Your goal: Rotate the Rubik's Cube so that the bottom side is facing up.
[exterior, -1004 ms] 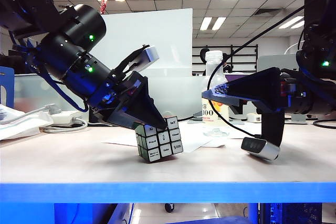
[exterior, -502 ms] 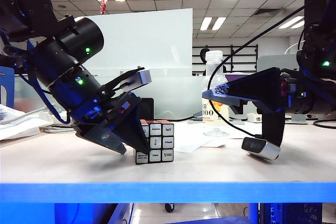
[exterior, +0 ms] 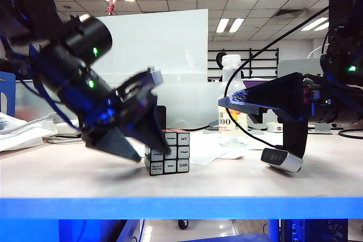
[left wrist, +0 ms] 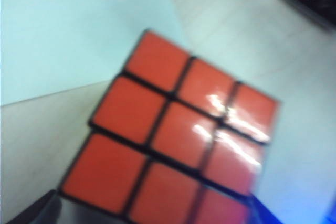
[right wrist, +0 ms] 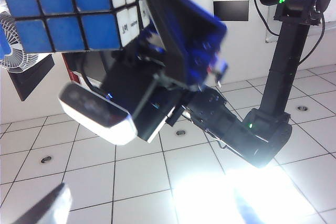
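Now the Rubik's Cube (exterior: 167,152) sits flat on the counter (exterior: 68,174) between the left pincer's (exterior: 148,140) spread fingers; the right pincer (exterior: 235,101), also apart, hovers well beside it.

A pale tabletop (exterior: 68,174) with a blue front edge is seen. The Rubik's Cube (exterior: 167,152) is set flat on it, near white paper sheets (exterior: 212,145) and a clear bottle (exterior: 231,103).

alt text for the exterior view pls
A Rubik's Cube sits flat on a table, the open left gripper straddling its left side. The right gripper hangs apart at right, by a clear bottle.
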Available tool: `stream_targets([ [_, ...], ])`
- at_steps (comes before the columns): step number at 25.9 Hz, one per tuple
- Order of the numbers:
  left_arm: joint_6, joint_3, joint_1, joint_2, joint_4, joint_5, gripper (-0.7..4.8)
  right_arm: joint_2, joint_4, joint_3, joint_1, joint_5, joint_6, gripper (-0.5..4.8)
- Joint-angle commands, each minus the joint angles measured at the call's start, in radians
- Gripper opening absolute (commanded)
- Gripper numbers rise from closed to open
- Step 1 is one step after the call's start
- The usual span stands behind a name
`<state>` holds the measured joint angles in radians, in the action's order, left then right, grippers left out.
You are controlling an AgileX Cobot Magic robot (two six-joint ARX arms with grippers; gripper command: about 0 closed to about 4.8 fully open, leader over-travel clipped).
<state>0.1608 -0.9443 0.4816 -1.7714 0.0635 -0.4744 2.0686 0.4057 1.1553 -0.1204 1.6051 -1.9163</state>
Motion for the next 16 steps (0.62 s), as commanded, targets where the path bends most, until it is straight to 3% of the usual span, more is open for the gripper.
stream_targets([
  [1, 0.002, -0.003, 0.002, 0.062, 0.08, -0.015, 4.79, 0.026, 0.035, -0.016, 0.001, -0.058, -0.02, 3.77],
  [6, -0.006, -0.003, 0.002, 0.127, 0.27, 0.013, 4.79, 0.026, 0.035, -0.016, 0.001, -0.058, -0.02, 3.77],
  [9, -0.025, -0.003, 0.002, 0.154, 0.27, -0.065, 4.79, 0.026, 0.035, -0.016, 0.001, -0.057, -0.02, 3.77],
  [10, -0.019, -0.003, 0.002, 0.172, 0.262, -0.108, 4.07, 0.026, 0.032, -0.016, 0.001, -0.056, -0.019, 3.77],
  [11, -0.021, -0.003, 0.002, 0.192, 0.251, -0.124, 2.79, 0.026, 0.031, -0.016, 0.001, -0.054, -0.015, 3.77],
  [12, -0.021, -0.003, 0.002, 0.218, 0.233, -0.134, 1.88, 0.026, 0.032, -0.016, 0.001, -0.05, -0.012, 3.78],
  [16, -0.045, -0.003, 0.002, 0.353, 0.151, -0.074, 0.06, 0.024, 0.031, -0.016, 0.001, -0.015, -0.012, 3.74],
])
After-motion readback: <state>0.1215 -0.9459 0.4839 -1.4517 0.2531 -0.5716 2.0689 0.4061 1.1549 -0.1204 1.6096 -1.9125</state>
